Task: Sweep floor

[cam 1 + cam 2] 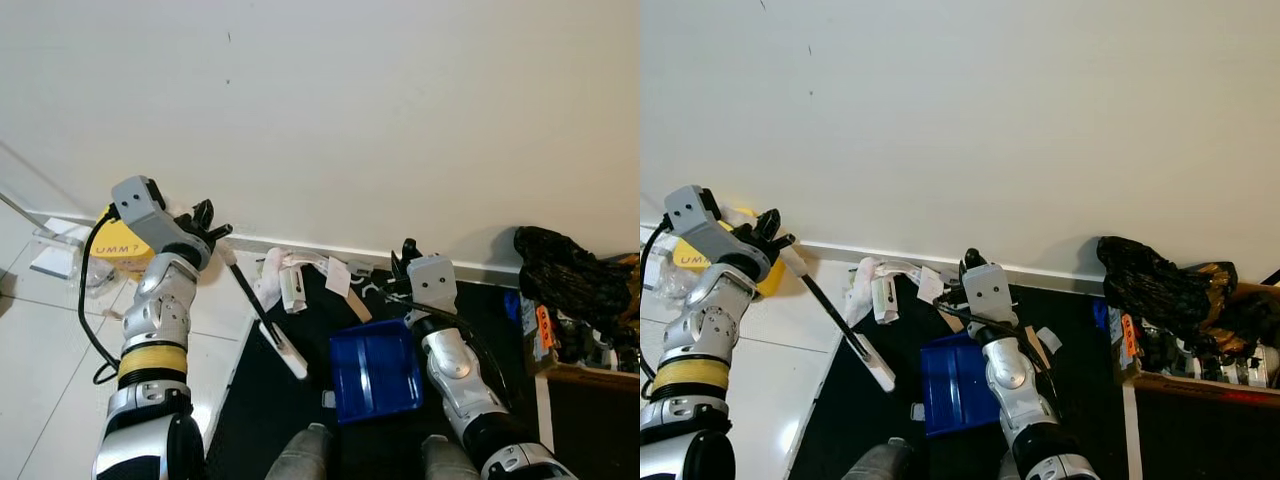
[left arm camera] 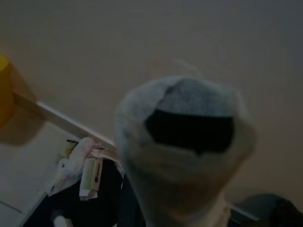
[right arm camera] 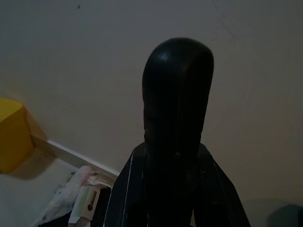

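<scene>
Crowded wall foot, open tile at left

White paper scraps [image 1: 290,280] and a blue plastic dustpan [image 1: 374,370] crowd the black floor mat [image 1: 260,400]; a black crumpled bag [image 1: 570,270] blocks the right; pale tiled floor [image 1: 50,370] lies open.

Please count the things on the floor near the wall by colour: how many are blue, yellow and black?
Blue: 2, the dustpan and a small thing by the cardboard box
Yellow: 1, the box
Black: 1, the bag
Total: 4
</scene>
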Controlling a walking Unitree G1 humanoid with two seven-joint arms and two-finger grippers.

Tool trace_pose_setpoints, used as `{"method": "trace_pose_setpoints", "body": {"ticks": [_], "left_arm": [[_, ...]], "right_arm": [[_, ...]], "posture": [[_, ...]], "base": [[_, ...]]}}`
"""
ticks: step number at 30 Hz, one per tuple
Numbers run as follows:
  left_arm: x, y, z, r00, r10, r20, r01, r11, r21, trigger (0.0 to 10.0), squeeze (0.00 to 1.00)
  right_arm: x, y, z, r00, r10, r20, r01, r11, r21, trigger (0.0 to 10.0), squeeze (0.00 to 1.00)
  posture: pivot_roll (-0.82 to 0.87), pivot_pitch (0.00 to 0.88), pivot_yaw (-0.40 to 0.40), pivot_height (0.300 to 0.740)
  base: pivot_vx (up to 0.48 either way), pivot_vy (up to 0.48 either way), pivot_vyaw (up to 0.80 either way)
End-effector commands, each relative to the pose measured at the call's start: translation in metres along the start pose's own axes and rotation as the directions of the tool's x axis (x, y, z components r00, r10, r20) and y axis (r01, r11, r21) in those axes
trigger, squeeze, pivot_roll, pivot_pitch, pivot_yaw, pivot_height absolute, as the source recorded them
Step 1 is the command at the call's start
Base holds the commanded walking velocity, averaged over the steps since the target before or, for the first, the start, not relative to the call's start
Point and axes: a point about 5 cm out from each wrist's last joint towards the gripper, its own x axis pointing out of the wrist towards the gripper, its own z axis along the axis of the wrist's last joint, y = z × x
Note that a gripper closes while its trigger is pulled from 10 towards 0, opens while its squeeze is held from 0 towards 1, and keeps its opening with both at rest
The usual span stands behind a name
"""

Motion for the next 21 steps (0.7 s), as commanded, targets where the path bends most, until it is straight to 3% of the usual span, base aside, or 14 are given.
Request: {"method": "trace_pose_setpoints", "body": {"ticks": [1,8,21], "left_arm": [[-0.003,0.006,0.009,1.000,0.008,0.019,-0.009,0.999,0.035,10.0,0.00],[-0.005,0.007,0.009,1.000,0.005,0.003,-0.005,0.999,0.041,10.0,0.00],[-0.005,0.004,0.001,1.000,0.004,-0.018,-0.004,1.000,0.026,10.0,0.00]], "right_arm": [[0.000,0.006,0.003,1.000,0.018,0.026,-0.018,1.000,0.003,10.0,0.00],[-0.002,0.008,0.004,0.999,0.028,0.040,-0.028,1.000,-0.001,10.0,0.00],[0.002,-0.012,0.014,0.995,-0.025,0.092,0.024,1.000,0.010,10.0,0.00]], "posture": [[0.24,0.230,0.147,0.740],[0.23,0.248,0.151,0.740],[0.19,0.241,0.140,0.740]], "base": [[0.000,0.000,0.00],[0.000,0.000,0.00],[0.000,0.000,0.00]]}}
